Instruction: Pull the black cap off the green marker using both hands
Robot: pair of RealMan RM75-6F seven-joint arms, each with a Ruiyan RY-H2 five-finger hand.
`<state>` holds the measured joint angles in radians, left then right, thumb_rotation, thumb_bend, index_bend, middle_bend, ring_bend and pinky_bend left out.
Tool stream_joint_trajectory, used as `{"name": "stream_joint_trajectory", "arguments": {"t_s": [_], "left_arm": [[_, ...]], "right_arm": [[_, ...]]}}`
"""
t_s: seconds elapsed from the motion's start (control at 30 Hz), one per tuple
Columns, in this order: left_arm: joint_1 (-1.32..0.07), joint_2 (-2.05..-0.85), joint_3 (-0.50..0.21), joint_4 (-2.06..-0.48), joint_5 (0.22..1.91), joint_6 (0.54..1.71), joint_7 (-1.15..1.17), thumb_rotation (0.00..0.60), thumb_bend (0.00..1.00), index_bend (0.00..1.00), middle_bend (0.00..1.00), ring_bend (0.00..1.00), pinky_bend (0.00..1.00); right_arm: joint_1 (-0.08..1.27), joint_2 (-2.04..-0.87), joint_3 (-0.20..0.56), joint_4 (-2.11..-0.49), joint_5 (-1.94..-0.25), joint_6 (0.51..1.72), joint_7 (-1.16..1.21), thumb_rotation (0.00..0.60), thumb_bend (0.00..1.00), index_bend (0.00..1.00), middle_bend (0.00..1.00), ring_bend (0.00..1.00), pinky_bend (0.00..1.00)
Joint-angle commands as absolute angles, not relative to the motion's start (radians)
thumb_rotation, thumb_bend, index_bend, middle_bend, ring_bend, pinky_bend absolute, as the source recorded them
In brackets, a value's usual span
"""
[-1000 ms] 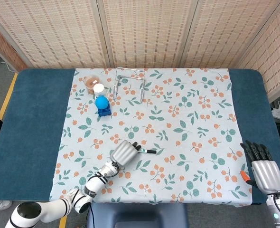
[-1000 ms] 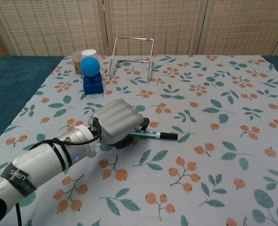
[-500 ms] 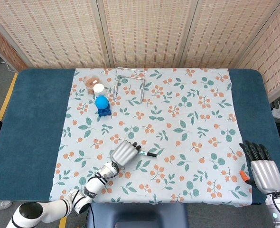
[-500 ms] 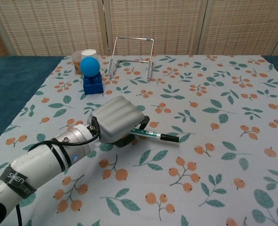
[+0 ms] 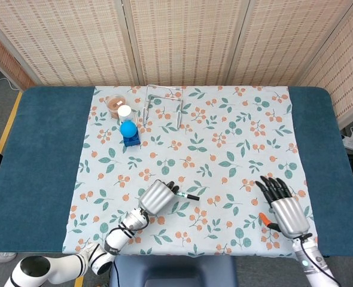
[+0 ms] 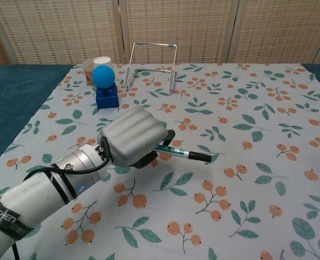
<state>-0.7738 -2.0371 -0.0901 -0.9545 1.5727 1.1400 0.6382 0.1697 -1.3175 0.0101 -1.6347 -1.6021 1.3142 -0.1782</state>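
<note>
A dark blue table (image 5: 39, 155) fills most of the head view, with a floral cloth (image 5: 224, 149) printed with orange berries and green leaves spread over its middle.

The left hand (image 5: 157, 197) lies low and left of centre in the head view and centre left in the chest view (image 6: 132, 135); its grey back faces up and its fingers curl down, grasping the green marker (image 6: 171, 150). The marker projects to the right from under the fingers, roughly level, and appears raised just off the cloth in the chest view. Its black cap (image 6: 199, 156) is in place on the free right-hand end, clear of the fingers; in the head view the cap (image 5: 192, 197) shows just right of the hand.

The right hand (image 5: 285, 210) sits at the lower right of the head view, over the cloth, well apart from the marker. Its dark fingers (image 5: 274, 187) are spread and point toward the top of the frame, and it holds nothing.

At the upper left of the cloth stand a bent wire rack (image 5: 164, 101), a blue ball (image 5: 127, 128) resting on a blue block (image 5: 131, 141), a small white-capped container (image 5: 124, 112) and a brown round item (image 5: 114, 102), grouped close together.
</note>
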Motion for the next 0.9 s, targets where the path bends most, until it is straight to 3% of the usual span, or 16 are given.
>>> {"name": "stream_joint_trajectory", "arguments": {"t_s": [0.03, 0.63, 0.9], "left_arm": [[-0.738, -1.993, -0.104, -1.053, 1.533, 1.154, 0.764, 0.6, 0.48, 0.93, 1.0, 0.82, 0.94], [-0.68, -1.843, -0.121, -1.371, 1.435, 1.165, 0.967, 0.6, 0.48, 0.93, 1.0, 0.82, 0.94], [-0.673, -1.843, -0.111, -1.41, 1.425, 1.168, 0.973, 0.6, 0.48, 0.93, 1.0, 0.82, 0.94]], "right_arm": [[0.225, -1.448, 0.036, -1.653, -1.613, 1.281, -0.27, 0.6, 0.21, 0.12, 0.0, 0.0, 0.0], [0.363, -1.815, 0.158, -1.55, -1.454, 1.203, -0.483, 0.6, 0.21, 0.38, 0.0, 0.0, 0.0], [0.395, -1.889, 0.166, -1.478, -1.453, 1.221, -0.47, 0.6, 0.21, 0.41, 0.0, 0.0, 0.0]]}}
